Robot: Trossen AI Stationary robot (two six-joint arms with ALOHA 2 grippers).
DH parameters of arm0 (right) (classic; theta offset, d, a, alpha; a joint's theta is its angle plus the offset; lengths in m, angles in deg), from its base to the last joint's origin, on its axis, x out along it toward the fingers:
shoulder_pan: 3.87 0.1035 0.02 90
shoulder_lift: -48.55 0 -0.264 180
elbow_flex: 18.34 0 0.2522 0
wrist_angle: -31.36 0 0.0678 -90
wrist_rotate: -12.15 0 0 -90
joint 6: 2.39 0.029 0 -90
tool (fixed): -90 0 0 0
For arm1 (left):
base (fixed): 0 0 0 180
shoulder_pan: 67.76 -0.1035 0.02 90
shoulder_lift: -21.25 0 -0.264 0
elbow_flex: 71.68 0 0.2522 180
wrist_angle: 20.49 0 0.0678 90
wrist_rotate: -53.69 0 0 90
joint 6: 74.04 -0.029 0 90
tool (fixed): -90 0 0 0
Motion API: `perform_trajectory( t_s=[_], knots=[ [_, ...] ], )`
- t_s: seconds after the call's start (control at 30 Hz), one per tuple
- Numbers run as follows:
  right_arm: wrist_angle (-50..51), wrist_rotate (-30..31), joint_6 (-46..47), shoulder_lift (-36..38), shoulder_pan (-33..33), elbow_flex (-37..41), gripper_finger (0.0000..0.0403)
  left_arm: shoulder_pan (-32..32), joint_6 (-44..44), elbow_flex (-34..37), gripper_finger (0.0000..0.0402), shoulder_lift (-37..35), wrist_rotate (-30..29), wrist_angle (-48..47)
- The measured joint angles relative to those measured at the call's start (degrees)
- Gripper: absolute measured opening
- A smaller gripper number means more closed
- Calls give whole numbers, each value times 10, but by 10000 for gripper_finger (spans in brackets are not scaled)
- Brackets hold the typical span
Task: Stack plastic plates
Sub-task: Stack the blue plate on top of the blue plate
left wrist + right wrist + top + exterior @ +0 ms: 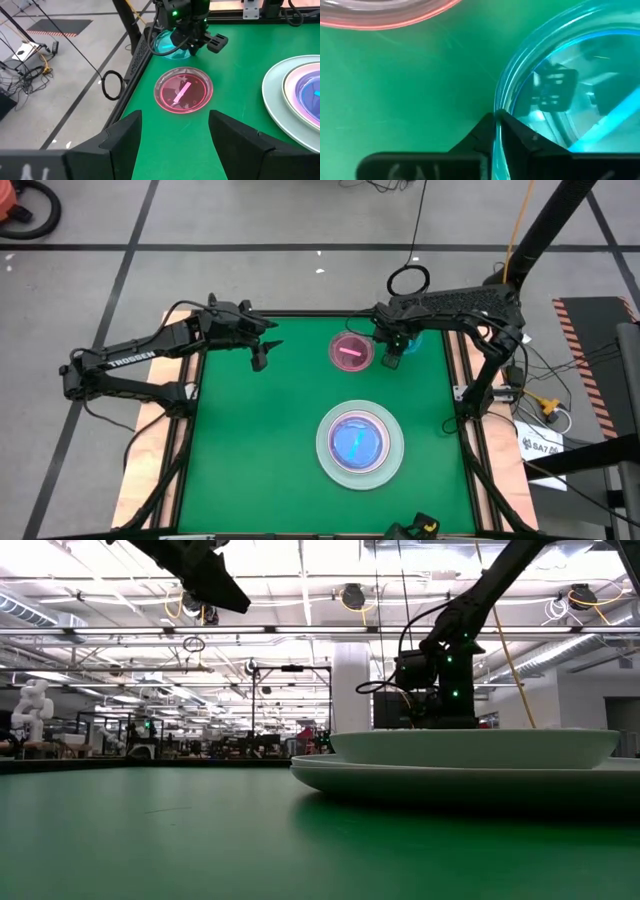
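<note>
**Right arm pinching the teal plate's rim, stack waiting mid-table**

Biggest thing first: the green felt-covered table (250, 440) is carrying the stack of round plastic plates (360, 442) near its middle, a large pale mint one at the bottom with smaller ones nested inside. The small translucent pink plastic plate (353, 352) is sitting alone toward the far edge, and the small translucent teal plastic plate (167, 44) is lying just beside it, nearer the right corner.

The right gripper (497, 119) is clamping its fingers on the teal plate's rim. My take on doing this well: lift straight up before travelling, since a thin rim pinch is likely letting the plate tip or swing, then carry it level over the stack and lower it centred.

The left gripper (175, 132) is hanging with fingers spread wide over the far left of the table, holding nothing.

View differences: only the right wrist camera is showing the rim actually sitting between the fingertips. The overhead one is hiding most of the teal plate under the arm. The low camera is giving just the stack's profile.
</note>
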Motion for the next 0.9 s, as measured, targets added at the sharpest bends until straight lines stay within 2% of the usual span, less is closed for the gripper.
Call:
perform_trajectory(
  t_s=[0.2,0.53,0.73,0.9],
  knots=[
    [7,5,3,23,0,1,3,0,-1,0,237,0,0,-2],
    [60,-13,49,112,11,1,3,0,-2,0,237,0,0,-4],
    [68,-14,77,193,51,1,3,0,-5,0,237,0,0,-2],
    [71,-14,118,254,111,1,2,0,-5,0,237,0,0,-2]
  ],
)
